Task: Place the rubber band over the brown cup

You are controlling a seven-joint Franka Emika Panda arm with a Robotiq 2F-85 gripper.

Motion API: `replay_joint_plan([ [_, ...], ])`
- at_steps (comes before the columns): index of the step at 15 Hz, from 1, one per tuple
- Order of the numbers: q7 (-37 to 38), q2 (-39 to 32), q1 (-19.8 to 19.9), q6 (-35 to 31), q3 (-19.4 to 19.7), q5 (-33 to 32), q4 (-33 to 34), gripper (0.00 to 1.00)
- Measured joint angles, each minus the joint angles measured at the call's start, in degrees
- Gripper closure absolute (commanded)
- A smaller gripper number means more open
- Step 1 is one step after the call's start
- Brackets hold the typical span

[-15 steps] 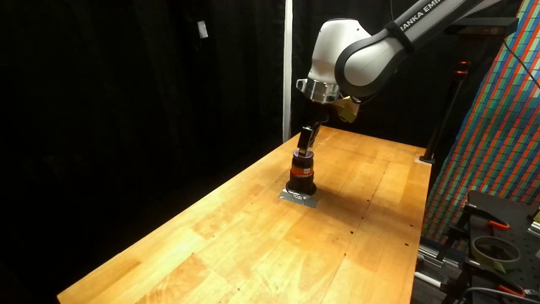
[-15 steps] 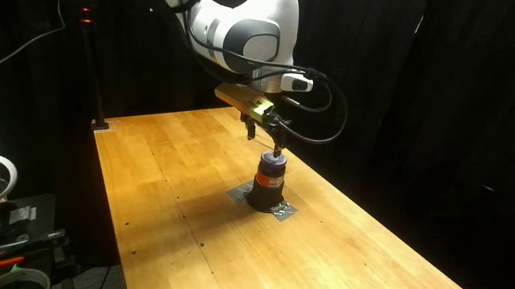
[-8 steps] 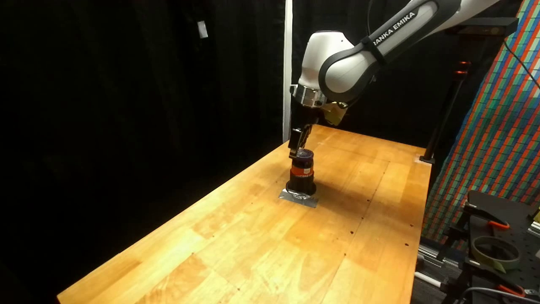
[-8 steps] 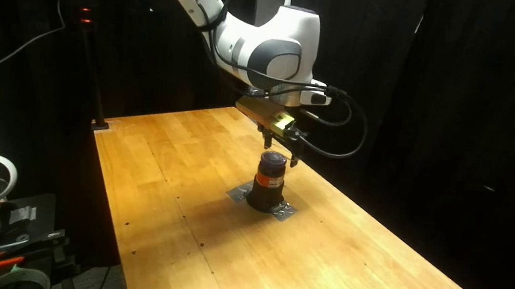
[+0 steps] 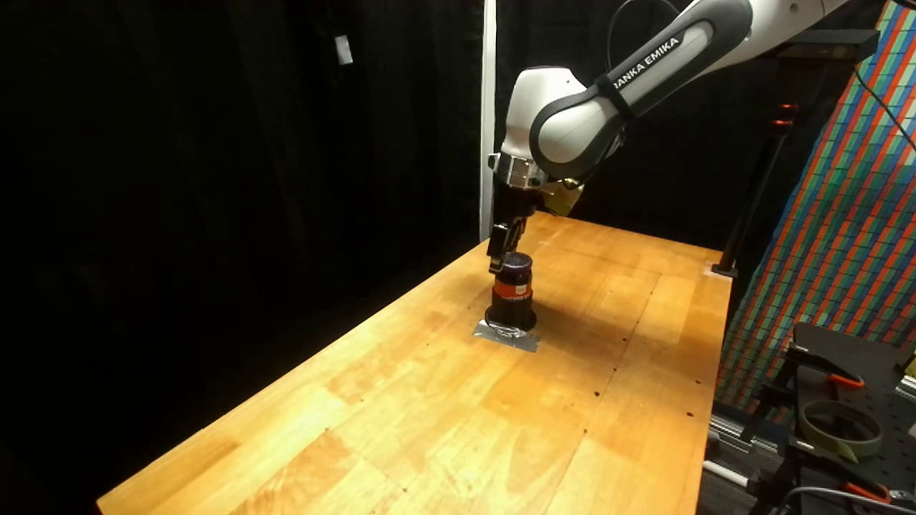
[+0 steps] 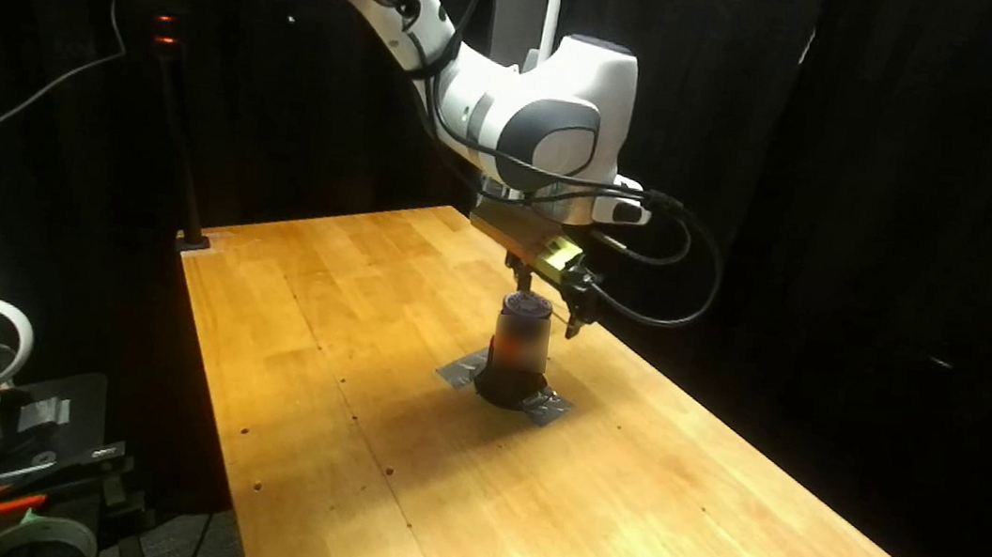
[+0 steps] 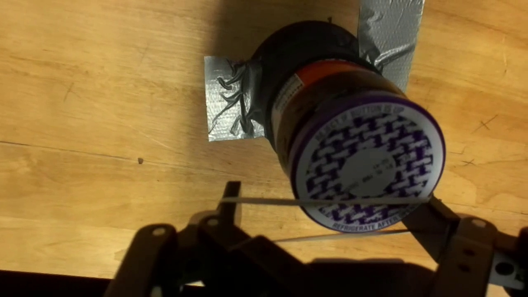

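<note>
The brown cup is a dark jar with an orange label, standing upright in a black base; it shows in both exterior views (image 5: 514, 290) (image 6: 521, 346). In the wrist view its purple-rimmed, patterned lid (image 7: 367, 165) faces me. My gripper (image 7: 332, 192) is open, its fingers spread wide. A thin pale rubber band (image 7: 258, 201) is stretched around both fingers in two strands. In the wrist view the strands cross over the lid's lower part and edge. In both exterior views the gripper (image 5: 503, 260) (image 6: 547, 311) hangs beside the lid, with its fingertips near lid height.
Silver tape (image 7: 231, 107) (image 5: 507, 336) holds the black base (image 6: 509, 389) to the wooden table (image 5: 458, 429). A black pole (image 5: 751, 193) stands at the far corner. A dark cart with a tape roll (image 5: 841, 428) stands beside the table.
The gripper has moved down and sideways toward the curtain-side table edge, from over the lid to beside it. The band stays stretched on the fingers. The cup has not moved.
</note>
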State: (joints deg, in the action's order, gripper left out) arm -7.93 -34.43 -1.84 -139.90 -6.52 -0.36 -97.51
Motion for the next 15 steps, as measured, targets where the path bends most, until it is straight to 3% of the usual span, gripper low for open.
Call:
replay_joint_plan([
  [5,-1.0,-0.2,0.4,3.3,-0.2,1.7,0.7,0.0],
  [11,-3.1,0.3,1.3,18.7,-0.2,2.2,2.2,0.0],
  [15,-5.4,0.4,1.9,23.8,-0.2,3.3,2.7,0.0],
])
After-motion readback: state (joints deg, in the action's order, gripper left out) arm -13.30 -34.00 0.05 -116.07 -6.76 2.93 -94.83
